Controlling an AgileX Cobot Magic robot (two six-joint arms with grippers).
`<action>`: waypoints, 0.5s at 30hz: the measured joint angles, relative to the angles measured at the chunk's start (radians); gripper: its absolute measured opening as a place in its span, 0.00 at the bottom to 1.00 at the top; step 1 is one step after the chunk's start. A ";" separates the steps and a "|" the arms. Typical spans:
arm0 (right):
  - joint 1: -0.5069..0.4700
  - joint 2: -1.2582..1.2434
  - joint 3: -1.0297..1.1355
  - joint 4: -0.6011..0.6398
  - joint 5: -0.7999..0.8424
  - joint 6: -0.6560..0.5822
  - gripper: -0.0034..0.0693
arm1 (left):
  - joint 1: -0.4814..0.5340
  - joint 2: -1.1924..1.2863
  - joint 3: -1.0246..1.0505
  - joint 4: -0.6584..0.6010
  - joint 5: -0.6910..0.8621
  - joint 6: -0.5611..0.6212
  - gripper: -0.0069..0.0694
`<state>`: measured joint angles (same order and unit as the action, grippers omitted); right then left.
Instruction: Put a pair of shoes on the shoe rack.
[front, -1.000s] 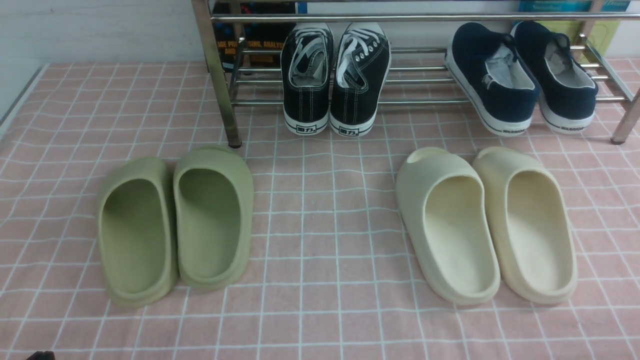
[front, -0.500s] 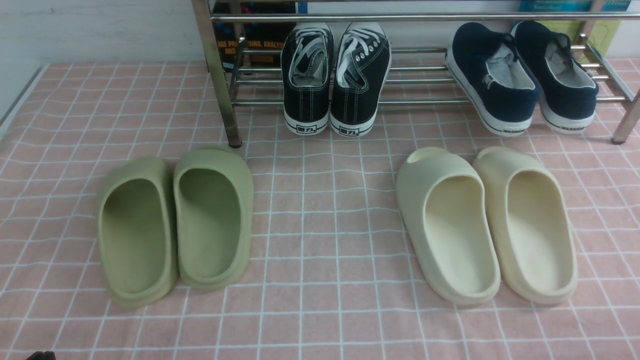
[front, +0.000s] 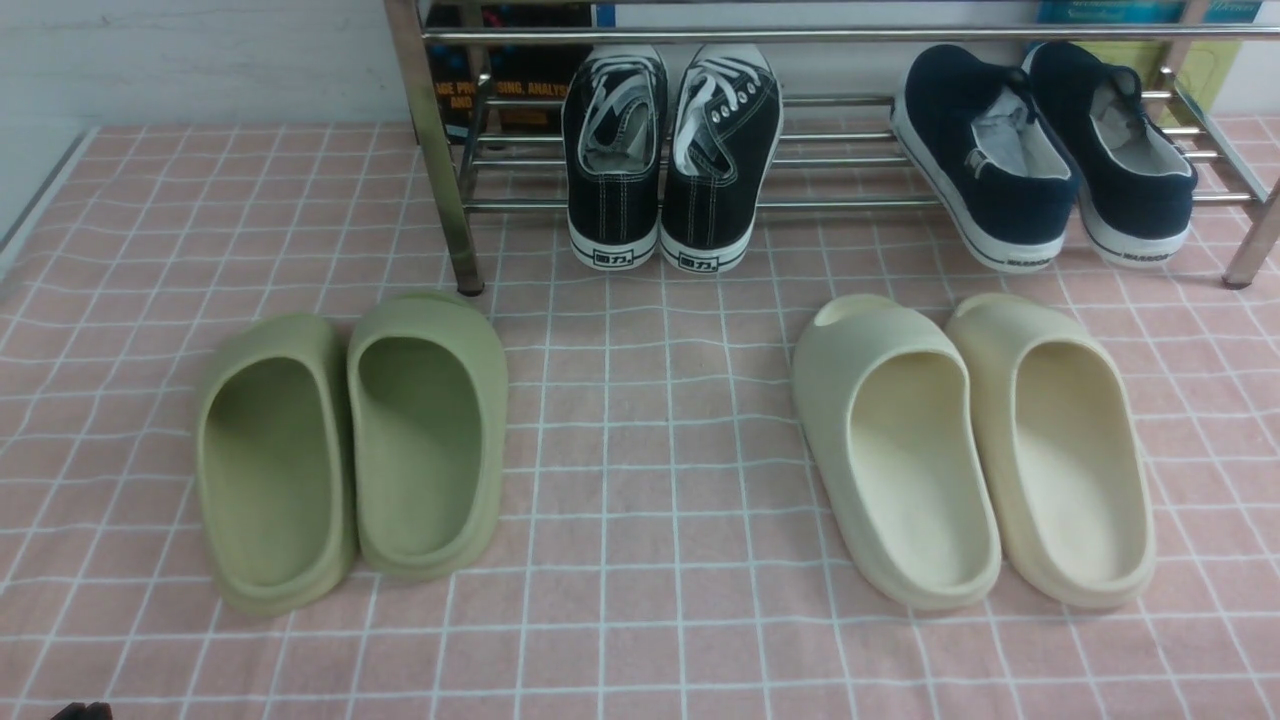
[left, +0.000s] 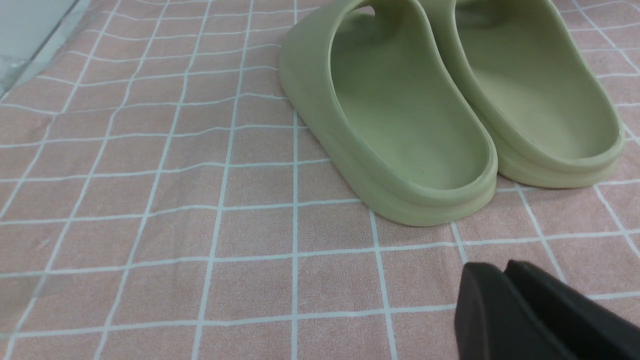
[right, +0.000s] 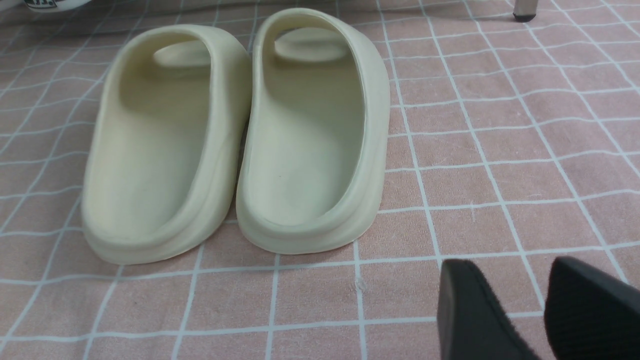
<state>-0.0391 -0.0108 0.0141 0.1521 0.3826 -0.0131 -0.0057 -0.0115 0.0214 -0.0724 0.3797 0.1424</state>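
Front view: pair of black canvas low-top sneakers (front: 668, 160) with white laces and white soles, side by side on the lower tubes of the low chrome tubular shoe rack (front: 840, 205), toes inward, heels hanging over the front tube above the table. Same tier, toward the right: pair of navy laceless slip-on shoes (front: 1045, 155) with white soles, angled, well apart from the sneakers. Behind the rack: dark printed box (front: 500, 95), partly hidden by the left upright leg. Table covered by pink cloth with white grid lines (front: 640, 450). In front of the rack's left leg: pair of green foam slides (front: 350, 445), touching each other, the right one just beside the leg's foot. In front right: pair of cream foam slides (front: 975, 450), touching each other.

Left wrist view: left gripper (left: 505, 280) low over the cloth, near the green slides' heels, black jaws nearly together with only a thin seam between, nothing held.

Right wrist view: right gripper (right: 520, 295) over bare cloth, near the cream slides' heels, jaws parted with a clear gap, nothing held.
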 joint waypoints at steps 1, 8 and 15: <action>0.000 0.000 0.000 0.000 0.000 0.000 0.38 | 0.000 0.000 0.000 0.000 0.000 0.000 0.19; 0.000 0.000 0.000 0.000 0.000 0.000 0.38 | 0.000 0.000 0.000 0.000 0.000 0.000 0.19; 0.000 0.000 0.000 0.000 0.000 0.000 0.38 | 0.000 0.000 0.000 0.000 0.000 0.000 0.20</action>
<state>-0.0391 -0.0108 0.0141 0.1521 0.3826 -0.0131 -0.0057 -0.0115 0.0214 -0.0724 0.3797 0.1424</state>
